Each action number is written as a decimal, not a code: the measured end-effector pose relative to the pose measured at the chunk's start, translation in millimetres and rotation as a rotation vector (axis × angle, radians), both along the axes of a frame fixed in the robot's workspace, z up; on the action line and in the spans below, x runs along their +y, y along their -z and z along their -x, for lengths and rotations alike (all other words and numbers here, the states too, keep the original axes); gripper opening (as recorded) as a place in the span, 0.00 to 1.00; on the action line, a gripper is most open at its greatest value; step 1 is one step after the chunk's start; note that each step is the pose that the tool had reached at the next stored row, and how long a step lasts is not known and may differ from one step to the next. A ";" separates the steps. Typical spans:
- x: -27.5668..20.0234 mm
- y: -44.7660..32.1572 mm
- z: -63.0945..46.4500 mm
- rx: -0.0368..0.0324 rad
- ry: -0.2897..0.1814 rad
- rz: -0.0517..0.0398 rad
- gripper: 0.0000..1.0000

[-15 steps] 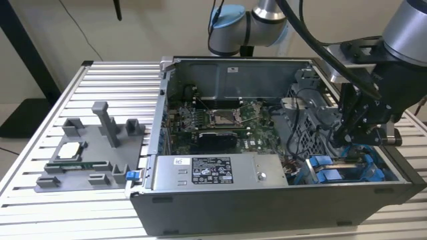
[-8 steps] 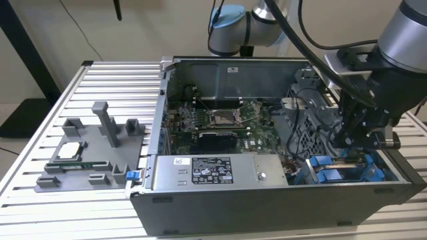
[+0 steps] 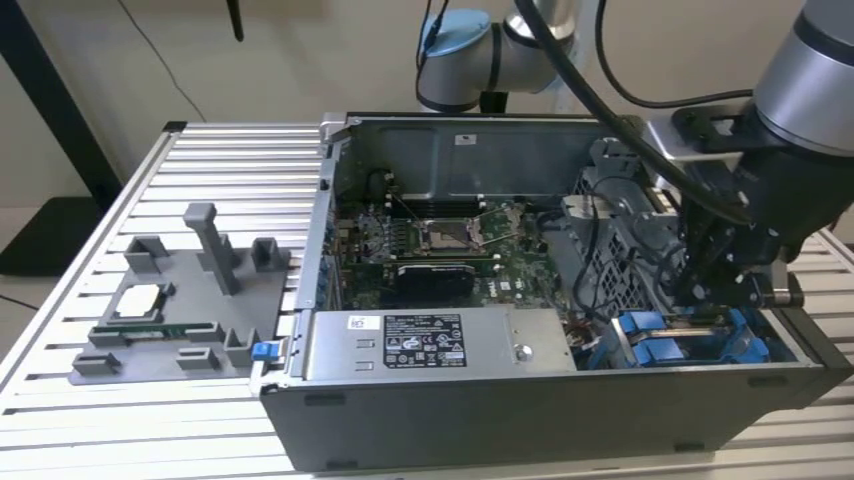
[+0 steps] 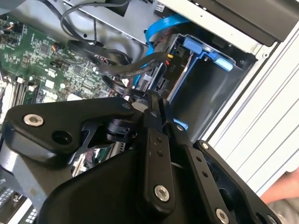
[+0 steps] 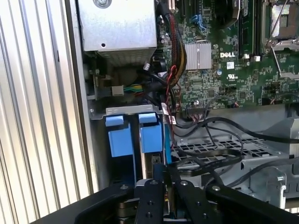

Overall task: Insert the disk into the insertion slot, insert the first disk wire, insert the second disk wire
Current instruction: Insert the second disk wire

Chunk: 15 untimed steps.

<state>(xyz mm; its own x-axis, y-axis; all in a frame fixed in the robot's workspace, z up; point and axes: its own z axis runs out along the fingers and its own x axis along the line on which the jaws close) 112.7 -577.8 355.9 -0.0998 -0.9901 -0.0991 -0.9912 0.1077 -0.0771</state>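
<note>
An open computer case lies on its side on a slatted metal counter, motherboard exposed. One robot arm reaches down into the corner of the case at the exterior view's right, its gripper just above the drive bays. Two blue-fronted caddies stand side by side in the insertion slot, a grey sheet-metal cage; the disk appears to be the one directly under the jaws, already seated in its bay. In the first wrist view the jaws look nearly pressed together over the edge of that caddy or something thin there, but what they pinch, if anything, cannot be told. The drive is likely stiff and fairly heavy, best held by its plastic frame, not the label face. The black cables looping nearby are soft and springy, so they are best taken at their hard plugs. A grey fixture tray sits apart on the counter.
</note>
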 end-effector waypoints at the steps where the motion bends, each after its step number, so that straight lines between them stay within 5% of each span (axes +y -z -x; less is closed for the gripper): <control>1: -0.4 0.5 0.0 -0.0001 0.000 0.0039 0.00; 4: -0.5 3.4 -0.4 -0.0041 0.000 0.0137 0.00; 10: -0.5 8.3 -0.9 -0.0228 0.000 0.0148 0.00; 15: 0.0 9.1 -1.7 -0.0308 0.000 0.0148 0.00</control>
<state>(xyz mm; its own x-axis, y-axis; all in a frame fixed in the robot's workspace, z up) 114.3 -577.7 346.9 -0.0973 -0.9914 -0.0875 -0.9883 0.1066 -0.1092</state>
